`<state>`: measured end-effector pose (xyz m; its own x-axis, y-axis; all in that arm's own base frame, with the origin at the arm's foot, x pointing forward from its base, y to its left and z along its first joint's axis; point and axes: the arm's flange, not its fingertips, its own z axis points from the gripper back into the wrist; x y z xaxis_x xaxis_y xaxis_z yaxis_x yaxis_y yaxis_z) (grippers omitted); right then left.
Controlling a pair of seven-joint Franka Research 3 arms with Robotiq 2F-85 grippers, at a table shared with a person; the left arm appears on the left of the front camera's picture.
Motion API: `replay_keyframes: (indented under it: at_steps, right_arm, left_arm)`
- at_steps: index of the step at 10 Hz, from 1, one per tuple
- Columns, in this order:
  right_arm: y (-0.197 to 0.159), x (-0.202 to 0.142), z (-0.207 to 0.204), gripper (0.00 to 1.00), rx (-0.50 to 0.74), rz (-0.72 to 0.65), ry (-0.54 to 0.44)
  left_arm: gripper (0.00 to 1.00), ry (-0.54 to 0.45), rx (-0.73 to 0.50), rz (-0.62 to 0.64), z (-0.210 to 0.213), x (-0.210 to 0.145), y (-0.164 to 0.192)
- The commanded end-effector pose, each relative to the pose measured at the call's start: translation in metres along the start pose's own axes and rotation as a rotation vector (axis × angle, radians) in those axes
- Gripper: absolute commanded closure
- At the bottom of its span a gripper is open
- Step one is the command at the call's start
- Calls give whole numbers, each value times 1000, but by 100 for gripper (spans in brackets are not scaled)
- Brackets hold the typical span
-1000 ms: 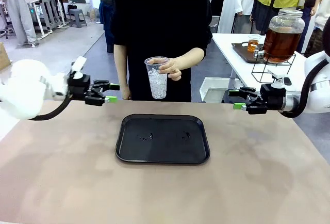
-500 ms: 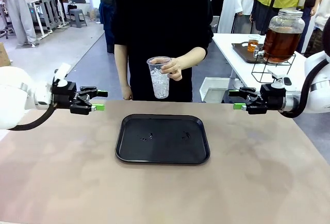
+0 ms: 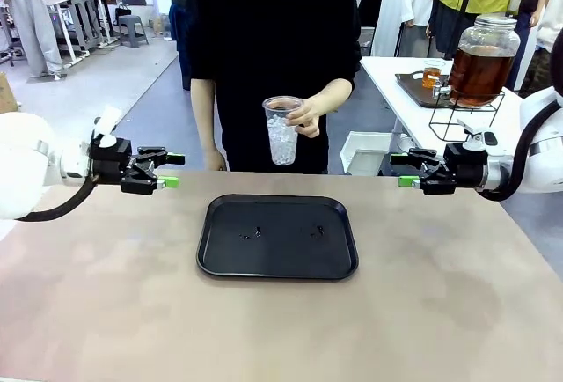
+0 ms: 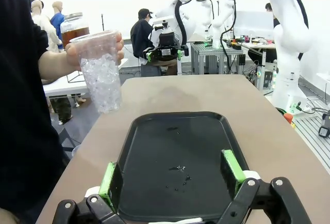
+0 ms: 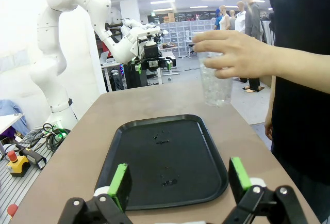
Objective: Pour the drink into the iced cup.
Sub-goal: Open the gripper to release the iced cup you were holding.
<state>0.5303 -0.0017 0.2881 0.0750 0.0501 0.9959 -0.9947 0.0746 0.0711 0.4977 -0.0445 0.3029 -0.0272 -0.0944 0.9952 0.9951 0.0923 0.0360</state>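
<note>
- My left gripper (image 3: 171, 171), black with green pads, hangs above the left edge of the brown table (image 3: 106, 294), level and pointing toward the middle; its two fingers stand wide apart with nothing between them.
- Along those fingers, in my left wrist view, my left gripper (image 4: 172, 175) frames the flat black rectangular plastic tray (image 4: 154, 203), which carries a few small wet spots.
- That tray (image 3: 220, 259) lies on the table midway between my two grippers, with neither one touching it.
- Just beyond the far edge of the table stands a person in a black short-sleeved top (image 3: 264, 39), whose hand (image 3: 306, 118) holds a clear plastic cup filled with ice (image 3: 282, 131) upright in the air, above and behind the far rim of the tray.
- My right gripper (image 3: 403, 171) mirrors the left one above the right side of the table, level, fingers spread apart and empty.
- In my right wrist view the same cup (image 5: 215, 84) is held from the top by the person's hand (image 5: 232, 53), off the tray.
- Far right, on a white side table (image 3: 405, 109), a big glass spigot jar (image 3: 482, 58) on a black wire stand (image 3: 462, 118) holds the amber-brown drink (image 3: 479, 74); a small cup of the same liquid (image 3: 432, 74) stands beside it.
</note>
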Motion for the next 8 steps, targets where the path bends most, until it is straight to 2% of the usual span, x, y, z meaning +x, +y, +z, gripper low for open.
replay_keyframes:
  at_steps: [1, 8]
  right_arm:
    - [1, 2, 0, 0, 5, 2, -5]
    - [1, 2, 0, 0, 5, 2, -5]
  left_arm:
    - [0, -2, -1, 2, -1, 2, 2]
    - [0, -2, -1, 2, -1, 2, 2]
